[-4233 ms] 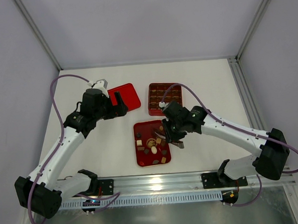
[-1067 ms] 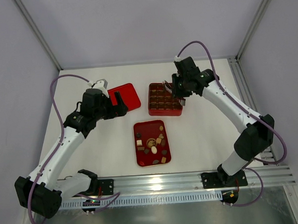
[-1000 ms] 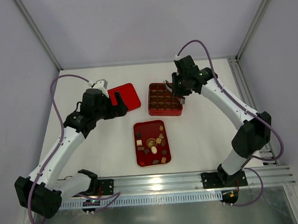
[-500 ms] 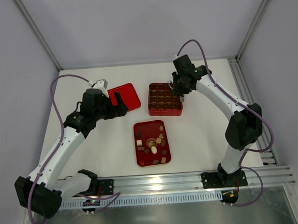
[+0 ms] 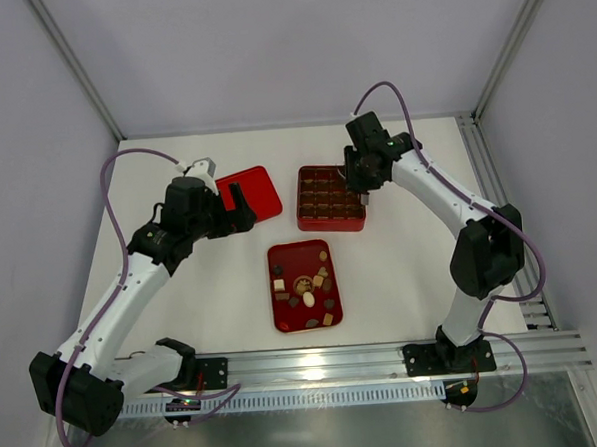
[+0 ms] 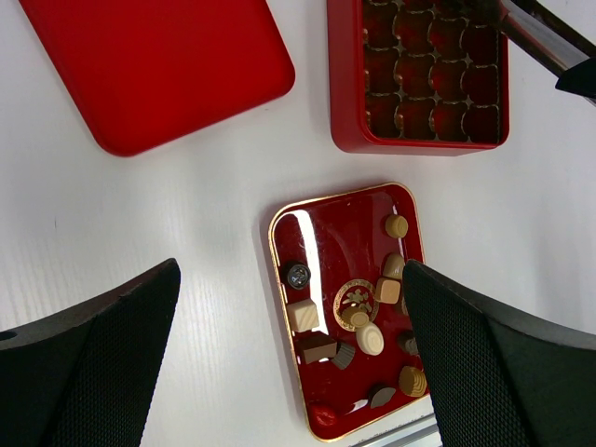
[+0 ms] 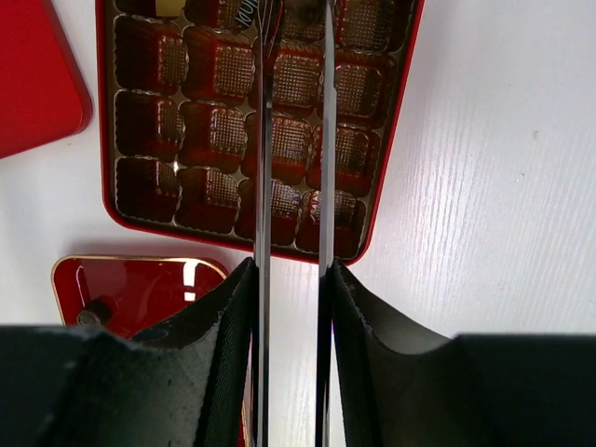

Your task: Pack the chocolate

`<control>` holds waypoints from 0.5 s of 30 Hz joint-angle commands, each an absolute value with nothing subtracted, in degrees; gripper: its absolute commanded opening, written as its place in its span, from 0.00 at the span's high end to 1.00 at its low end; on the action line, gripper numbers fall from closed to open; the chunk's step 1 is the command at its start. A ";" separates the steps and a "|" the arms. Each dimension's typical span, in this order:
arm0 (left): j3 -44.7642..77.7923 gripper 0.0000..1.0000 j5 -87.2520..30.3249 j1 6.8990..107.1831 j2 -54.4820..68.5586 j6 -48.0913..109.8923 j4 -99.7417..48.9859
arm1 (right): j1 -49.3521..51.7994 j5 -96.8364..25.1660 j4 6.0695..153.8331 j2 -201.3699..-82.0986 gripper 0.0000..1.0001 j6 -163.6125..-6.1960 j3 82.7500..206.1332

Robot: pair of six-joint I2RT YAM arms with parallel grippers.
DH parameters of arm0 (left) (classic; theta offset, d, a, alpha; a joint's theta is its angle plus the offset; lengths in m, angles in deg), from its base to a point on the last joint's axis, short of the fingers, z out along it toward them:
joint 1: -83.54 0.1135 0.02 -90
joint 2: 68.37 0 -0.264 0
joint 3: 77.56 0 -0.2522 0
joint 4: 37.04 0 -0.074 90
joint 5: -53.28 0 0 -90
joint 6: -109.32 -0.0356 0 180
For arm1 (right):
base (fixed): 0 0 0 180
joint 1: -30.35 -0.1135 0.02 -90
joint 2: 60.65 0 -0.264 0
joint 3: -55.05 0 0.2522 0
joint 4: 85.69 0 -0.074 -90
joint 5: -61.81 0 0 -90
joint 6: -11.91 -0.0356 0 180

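Small smooth chocolates [image 6: 370, 338], brown, tan and cream, square or round, lie loose in the shiny red tray [image 6: 326, 237]. The box [image 7: 391, 140] at 12 o'clock from it has ridged brown cups [image 7: 293, 79], one for each piece. The right gripper [image 7: 298, 17] hangs over the back row, maybe to drop one in. Its thin metal jaws are a little apart, and I cannot tell if they hold anything. The left gripper [image 6: 291, 265], at 9 o'clock from the box, has jaws wide apart, empty.

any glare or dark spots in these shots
Left wrist: a white glare streak on the flat red tray near the chocolates; its own fingers are dark masses in the bottom corners. Right wrist: a small glare patch on that tray's corner; the grid box evenly lit. Top external: even light, faint shadows.
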State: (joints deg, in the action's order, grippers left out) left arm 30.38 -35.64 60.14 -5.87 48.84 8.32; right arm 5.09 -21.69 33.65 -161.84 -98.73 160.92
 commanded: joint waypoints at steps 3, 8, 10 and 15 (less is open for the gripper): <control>30.32 0.00 -36.20 60.07 -6.40 48.32 7.66 | 5.30 -21.51 36.16 -161.02 0.58 -98.04 160.92; 30.32 0.00 -36.29 60.07 -6.32 48.24 7.66 | 5.30 -22.04 35.81 -160.67 0.57 -97.87 161.71; 30.32 0.00 -36.29 60.07 -6.40 48.32 7.66 | 5.30 -22.30 35.37 -160.32 0.57 -97.87 162.06; 30.15 0.00 -36.28 60.07 -6.40 48.24 7.66 | 4.69 -24.06 34.23 -155.67 0.58 -98.04 161.10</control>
State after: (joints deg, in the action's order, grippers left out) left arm 30.38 -35.64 60.14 -5.87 48.84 8.32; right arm 5.07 -22.89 33.70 -161.42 -98.71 160.62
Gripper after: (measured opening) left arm 0.996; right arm 0.430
